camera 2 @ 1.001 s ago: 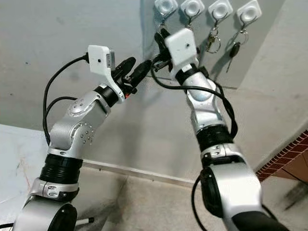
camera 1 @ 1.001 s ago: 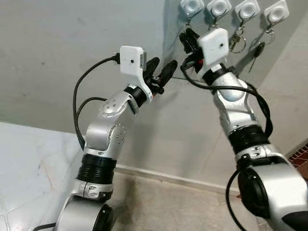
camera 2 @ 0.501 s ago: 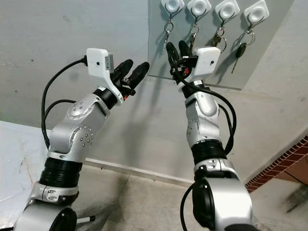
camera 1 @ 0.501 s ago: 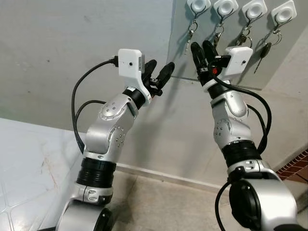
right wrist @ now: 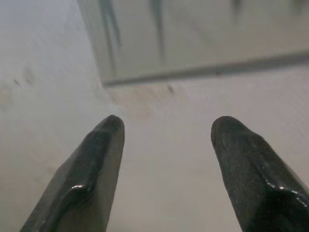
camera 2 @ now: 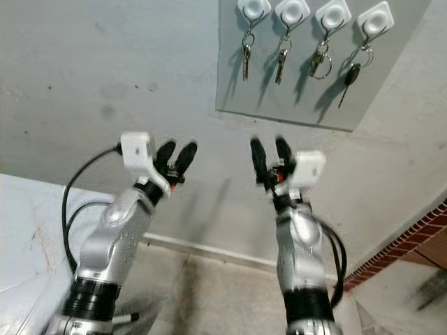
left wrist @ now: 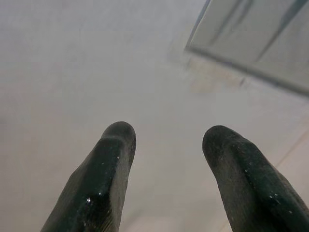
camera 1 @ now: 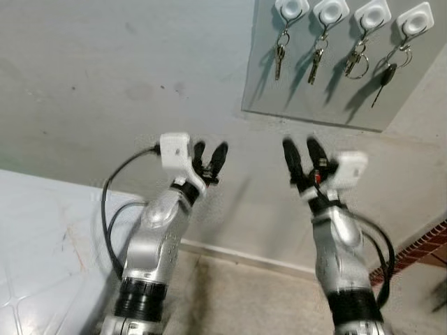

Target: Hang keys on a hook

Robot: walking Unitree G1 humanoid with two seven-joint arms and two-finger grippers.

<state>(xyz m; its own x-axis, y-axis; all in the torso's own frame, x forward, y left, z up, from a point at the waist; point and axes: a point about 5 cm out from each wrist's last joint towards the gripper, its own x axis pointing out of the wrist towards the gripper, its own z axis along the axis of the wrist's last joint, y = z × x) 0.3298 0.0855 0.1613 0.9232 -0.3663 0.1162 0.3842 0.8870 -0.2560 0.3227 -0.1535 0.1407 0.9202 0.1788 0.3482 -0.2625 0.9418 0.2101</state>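
Head views: a grey panel [camera 1: 318, 91] is fixed to the wall [camera 1: 105, 77], and four white hooks run in a row along its top edge. Every hook carries something. First hook [camera 1: 291, 8], on my left: a key [camera 1: 279, 61] hanging straight down from a small ring. Second hook [camera 1: 330, 10]: a second key [camera 1: 313, 64], likewise hanging. Third hook [camera 1: 371, 15]: a large key ring [camera 1: 355, 63] with a short key on it. Fourth hook [camera 1: 415, 19]: a black-headed key [camera 1: 383, 78] hanging slightly tilted. All four cast shadows on the panel.

My left tool [camera 1: 210, 155] is raised in front of the bare wall, below the panel and off to its left, well apart from the hooks. Its two black fingers are spread, with nothing between them; the left wrist view confirms this, both fingertips [left wrist: 118, 140] apart against plain wall, the panel's lower corner [left wrist: 251, 38] beyond.

My right tool [camera 1: 302, 156] is raised at about the same height, below the panel's lower edge, under the first two hooks. Fingers spread, nothing held. Right wrist view: both fingertips [right wrist: 108, 133] apart, the panel edge and blurred key shadows beyond them.

Both arms slightly motion-blurred. Tiled table top [camera 1: 42, 237] at lower left; a strip of brick [camera 1: 426, 244] at lower right
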